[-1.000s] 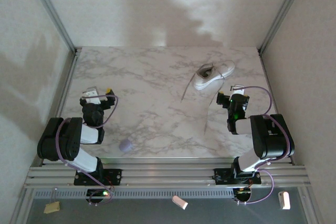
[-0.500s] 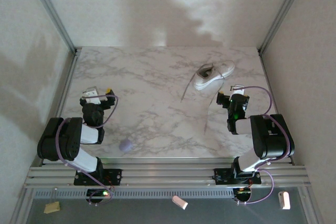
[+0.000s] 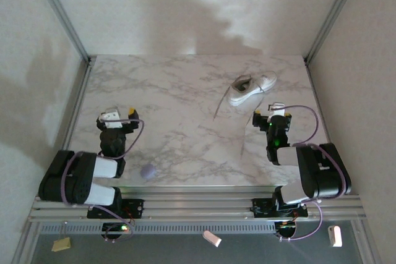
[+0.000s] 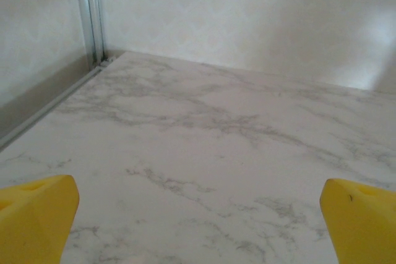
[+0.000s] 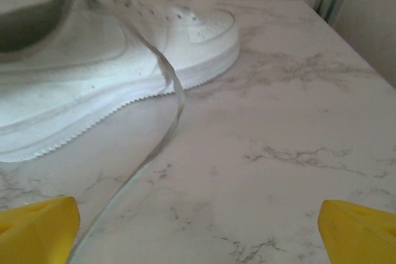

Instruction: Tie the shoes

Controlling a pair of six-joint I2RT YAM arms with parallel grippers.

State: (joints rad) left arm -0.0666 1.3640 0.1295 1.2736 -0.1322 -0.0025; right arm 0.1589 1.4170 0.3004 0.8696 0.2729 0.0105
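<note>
Both grippers spread wide above the marble table point(image 3: 173, 91), with the untied sneaker point(image 3: 250, 88) at the far right.

At the near left, the left gripper point(image 3: 120, 113) point(image 4: 198, 221) has its yellow fingertips point(image 4: 37, 214) wide apart with nothing between them. A small lavender blob point(image 3: 148, 171) sits by the near edge, just right of that arm. The white sneaker point(image 5: 93, 72) stands on its sole, toe pointing right, and its loose laces point(image 3: 221, 104) point(image 5: 162, 134) trail nearward. The right gripper point(image 3: 270, 112) point(image 5: 198, 227), equally spread and empty, is just near of the shoe.

One white sneaker point(image 3: 250, 89) on one marble desk point(image 3: 185, 97). Two loose laces point(image 3: 221, 104) trailing from it. One lavender blob point(image 3: 148, 171). Two arms, one claw each: left claw point(image 3: 120, 113), right claw point(image 3: 272, 110). Two yellow fingers point(image 4: 37, 214) per claw.
</note>
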